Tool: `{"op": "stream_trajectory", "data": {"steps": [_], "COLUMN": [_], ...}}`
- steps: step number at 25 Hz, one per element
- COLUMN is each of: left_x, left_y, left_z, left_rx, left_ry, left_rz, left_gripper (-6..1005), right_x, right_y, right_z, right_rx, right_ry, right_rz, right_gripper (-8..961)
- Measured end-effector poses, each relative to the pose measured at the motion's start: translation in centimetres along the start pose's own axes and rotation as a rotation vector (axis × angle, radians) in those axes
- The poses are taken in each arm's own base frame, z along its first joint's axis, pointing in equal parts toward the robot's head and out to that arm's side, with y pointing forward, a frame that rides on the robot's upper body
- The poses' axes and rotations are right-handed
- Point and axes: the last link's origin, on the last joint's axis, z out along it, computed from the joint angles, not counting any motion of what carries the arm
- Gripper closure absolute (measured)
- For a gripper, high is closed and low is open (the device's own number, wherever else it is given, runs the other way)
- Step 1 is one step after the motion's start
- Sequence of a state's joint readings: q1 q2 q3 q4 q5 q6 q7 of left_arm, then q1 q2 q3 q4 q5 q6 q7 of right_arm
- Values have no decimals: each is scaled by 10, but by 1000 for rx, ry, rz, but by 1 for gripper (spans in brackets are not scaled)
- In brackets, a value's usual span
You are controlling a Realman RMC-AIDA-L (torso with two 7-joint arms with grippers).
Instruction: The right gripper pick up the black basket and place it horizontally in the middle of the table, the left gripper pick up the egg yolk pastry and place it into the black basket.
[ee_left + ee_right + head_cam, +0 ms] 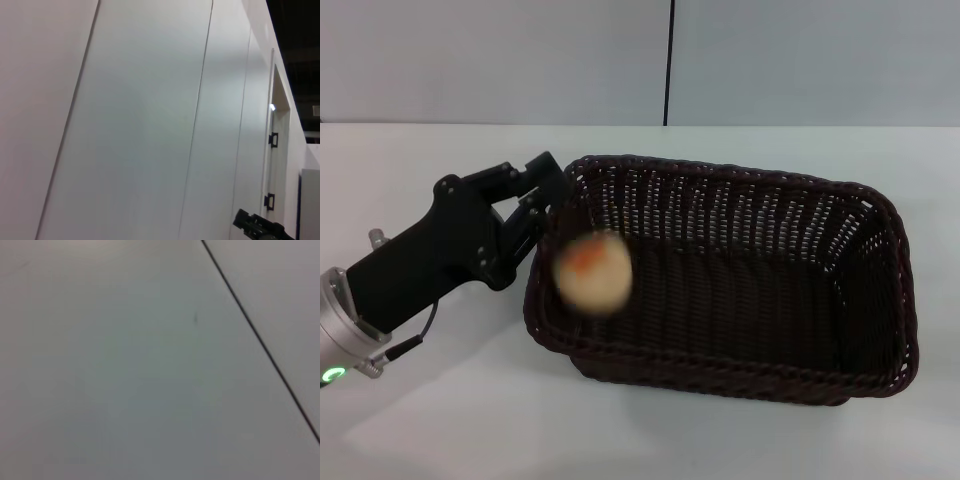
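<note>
On the left of the head view the left gripper (542,197) reaches in from the near left, its black body slanting up toward the far left corner of the black basket (720,280). Its thin fingers (542,165) are nearly closed with nothing between them, their tips right at the basket's left rim. Just right of the gripper, the egg yolk pastry (593,271) shows as a blurred pale round shape with an orange patch on top, over the left end of the basket's inside, near the left wall; whether it rests on the woven floor or is off it cannot be told.

The basket lies with its long side running left to right on the white table (440,420), around the middle and right of the scene. It is a dark woven rectangle with sloping open-weave walls and a braided rim, and apart from the pastry its inside holds nothing else visible.

The left wrist view shows pale wall panels (140,120) and a black part at its edge. The right wrist view shows only a plain pale surface with a dark seam; the right gripper is not seen.
</note>
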State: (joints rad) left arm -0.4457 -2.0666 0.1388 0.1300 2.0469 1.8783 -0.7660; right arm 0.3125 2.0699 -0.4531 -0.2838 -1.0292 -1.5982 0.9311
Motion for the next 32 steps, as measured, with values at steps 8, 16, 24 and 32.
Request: {"op": "stream_trajectory", "data": {"steps": [8,16,24,32], "left_x": [3,20,30,29], "left_y": [-2,-11,-11,-8], "left_z": [-5,-56,-106,-115], "left_rx": [35,409,708,748], "left_ry": [22,232,360,360], "left_rz": [18,154,212,214], "left_gripper": [704,451,193,140], "right_x": [-1,-2,-6,-5], "right_y": [0,-1,-3,-3], "right_z": [3,5,3,5], "right_rx": [-2,2,22,26], "right_ry": [-8,-18,-44,-49], "right_rz": [-1,-2,-1,9], "right_gripper": [545,545,545,545]}}
